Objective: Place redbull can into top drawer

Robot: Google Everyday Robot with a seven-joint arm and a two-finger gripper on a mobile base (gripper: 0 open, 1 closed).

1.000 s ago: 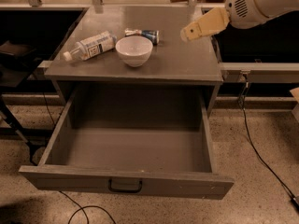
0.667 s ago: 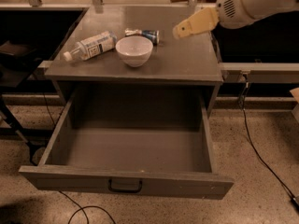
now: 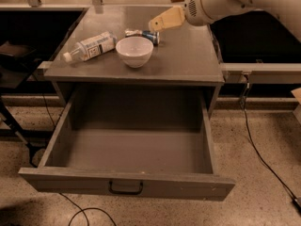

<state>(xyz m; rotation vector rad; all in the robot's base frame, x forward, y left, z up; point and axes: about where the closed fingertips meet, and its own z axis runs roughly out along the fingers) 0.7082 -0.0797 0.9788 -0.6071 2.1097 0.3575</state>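
Note:
The redbull can [image 3: 143, 35] lies on its side on the grey cabinet top [image 3: 188, 55], just behind a white bowl [image 3: 134, 51]. The top drawer [image 3: 127, 182] is pulled wide open below and holds nothing; its dark handle [image 3: 126, 188] sits at the centre of the front panel. My gripper [image 3: 159, 22] comes in from the upper right on a white arm and hovers just above and to the right of the can, without touching it.
A clear plastic bottle with a white label [image 3: 90, 46] lies on its side left of the bowl. Dark benches flank the cabinet. Cables [image 3: 263, 159] run over the speckled floor at the right and under the drawer.
My gripper has moved left across the cabinet top, from its right edge to just above the can. The can, bowl, bottle and drawer have not moved.

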